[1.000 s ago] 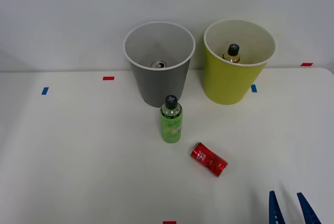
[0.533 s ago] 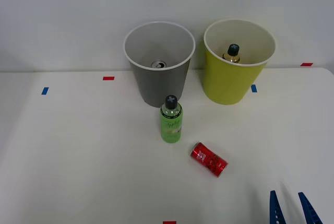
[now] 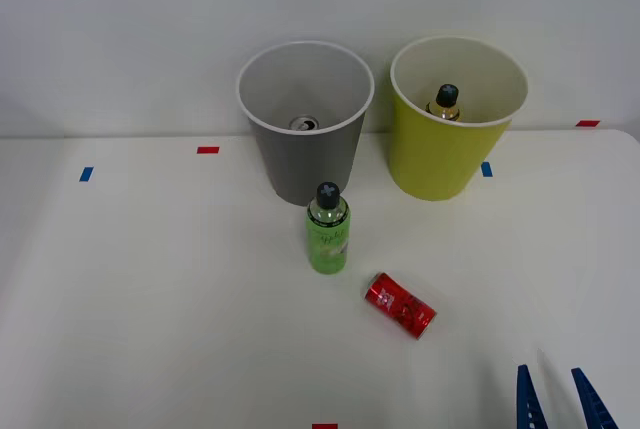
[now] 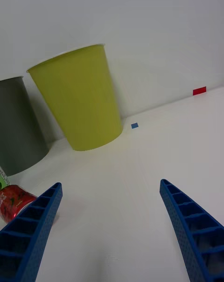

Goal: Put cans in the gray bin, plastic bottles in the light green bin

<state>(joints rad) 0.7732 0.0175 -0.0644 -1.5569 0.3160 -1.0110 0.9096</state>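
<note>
Our right gripper (image 3: 556, 401) released, jaws spread wide, holding nothing, low at near right table (image 3: 150, 299) edge. Red can (image 3: 400, 305) lies on its side, left and ahead of our fingers, apart from them. Green bottle (image 3: 328, 229) upright just beyond can, before gray bin (image 3: 305, 119). Another can (image 3: 304, 124) inside gray bin; yellow bottle (image 3: 444, 102) inside light green bin (image 3: 456, 119). We judge red can next: straddle across its width, avoid nudging bottle.
</note>
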